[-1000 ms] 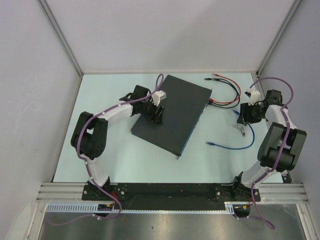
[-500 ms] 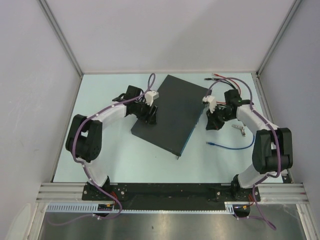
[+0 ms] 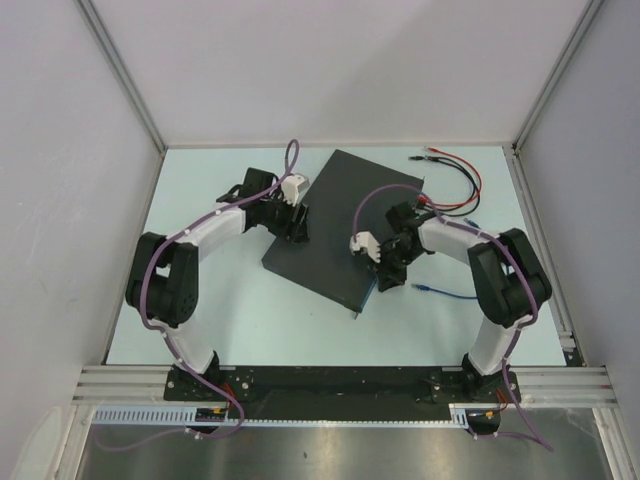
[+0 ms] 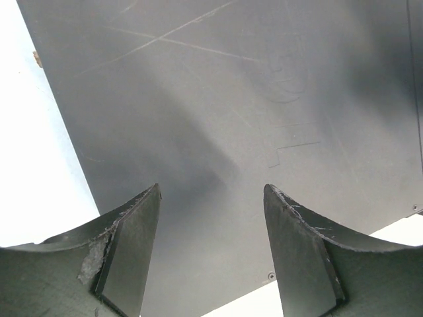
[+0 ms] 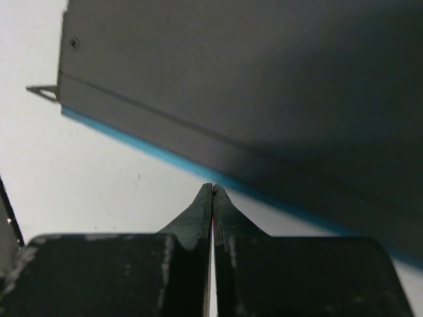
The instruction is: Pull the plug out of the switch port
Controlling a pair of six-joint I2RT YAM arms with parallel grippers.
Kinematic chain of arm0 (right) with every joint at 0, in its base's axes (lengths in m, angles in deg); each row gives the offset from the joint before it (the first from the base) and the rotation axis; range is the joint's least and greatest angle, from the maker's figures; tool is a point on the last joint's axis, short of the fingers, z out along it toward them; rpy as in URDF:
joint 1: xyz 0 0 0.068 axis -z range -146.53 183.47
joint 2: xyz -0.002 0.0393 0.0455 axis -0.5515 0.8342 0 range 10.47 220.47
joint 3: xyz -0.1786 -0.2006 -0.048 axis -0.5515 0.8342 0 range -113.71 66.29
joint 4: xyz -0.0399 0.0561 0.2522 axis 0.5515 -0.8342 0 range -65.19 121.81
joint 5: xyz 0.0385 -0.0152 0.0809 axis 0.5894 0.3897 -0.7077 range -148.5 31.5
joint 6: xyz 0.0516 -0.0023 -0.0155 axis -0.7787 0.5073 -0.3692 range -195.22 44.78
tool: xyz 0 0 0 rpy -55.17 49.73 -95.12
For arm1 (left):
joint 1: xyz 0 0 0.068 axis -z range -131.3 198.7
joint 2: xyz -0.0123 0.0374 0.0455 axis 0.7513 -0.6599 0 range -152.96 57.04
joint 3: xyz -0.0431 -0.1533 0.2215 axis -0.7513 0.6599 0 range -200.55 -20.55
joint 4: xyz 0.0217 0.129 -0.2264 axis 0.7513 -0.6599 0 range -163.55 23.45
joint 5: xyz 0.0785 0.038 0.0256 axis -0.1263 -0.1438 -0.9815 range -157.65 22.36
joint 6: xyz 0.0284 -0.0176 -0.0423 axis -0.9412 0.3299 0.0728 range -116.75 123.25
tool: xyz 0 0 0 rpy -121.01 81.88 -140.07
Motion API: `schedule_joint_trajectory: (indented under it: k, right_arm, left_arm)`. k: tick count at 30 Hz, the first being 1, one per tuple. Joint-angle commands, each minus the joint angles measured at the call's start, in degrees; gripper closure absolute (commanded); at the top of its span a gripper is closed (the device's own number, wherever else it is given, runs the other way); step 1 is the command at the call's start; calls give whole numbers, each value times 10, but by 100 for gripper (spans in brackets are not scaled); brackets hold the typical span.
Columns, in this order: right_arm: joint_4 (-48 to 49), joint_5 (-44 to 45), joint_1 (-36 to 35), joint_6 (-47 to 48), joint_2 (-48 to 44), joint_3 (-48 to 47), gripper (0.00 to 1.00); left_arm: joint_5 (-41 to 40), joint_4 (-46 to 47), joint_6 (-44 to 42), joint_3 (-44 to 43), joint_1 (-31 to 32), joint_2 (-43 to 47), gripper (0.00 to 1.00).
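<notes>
Though gripping nothing, poised at the switch [image 3: 350, 215] lying askew mid-frame on the counter [image 3: 230, 310]: left claw [image 4: 212, 191] spread wide over its left edge, right claw [image 5: 212, 190] pinched tight beside its blue edge.

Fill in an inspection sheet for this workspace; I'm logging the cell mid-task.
Surface: pale table, evenly lit.
Job's things: switch lies flat, skewed; plugs show at its right edge, just above the right arm.
Clutter: nothing seen.
Grippers: left gripper open above the switch top; right gripper shut, empty, beside the bluish edge.
Cables: red and black cables run from the switch's right edge, far ends loose; blue cable by the right arm.
Surroundings: grey walls on three sides.
</notes>
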Motion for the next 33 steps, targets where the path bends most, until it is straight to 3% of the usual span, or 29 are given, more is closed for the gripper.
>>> schedule_joint_trajectory:
  k: [1, 5, 7, 11, 13, 17, 18, 23, 28, 33]
  right_arm:
    - [50, 5, -58, 9, 31, -28, 99]
    - [70, 23, -78, -11, 53, -58, 97]
    - [63, 30, -66, -11, 49, -72, 95]
    - [75, -27, 1, -119, 15, -133, 94]
    - [84, -42, 37, -187, -1, -159, 85]
    - [143, -18, 118, -315, -37, -179, 53]
    - [161, -21, 141, -389, -41, -179, 51]
    - [229, -78, 279, -564, 9, -201, 46]
    - [309, -56, 314, -737, 61, -163, 38]
    - [323, -116, 314, -755, 95, -158, 45]
  left_arm:
    - [9, 17, 9, 9, 0, 38, 31]
    - [8, 17, 5, 15, 0, 43, 31]
    - [6, 17, 4, 16, 0, 45, 31]
    - [0, 13, -3, 12, 0, 46, 31]
    - [2, 1, -5, 2, 0, 37, 31]
    - [22, -17, -12, -16, 0, 21, 32]
    - [27, -22, -19, -27, 0, 19, 32]
    - [51, -45, -35, -56, 0, 3, 32]
    - [51, -69, -27, -80, 0, -18, 32]
    - [38, -53, -18, -61, 5, -2, 32]
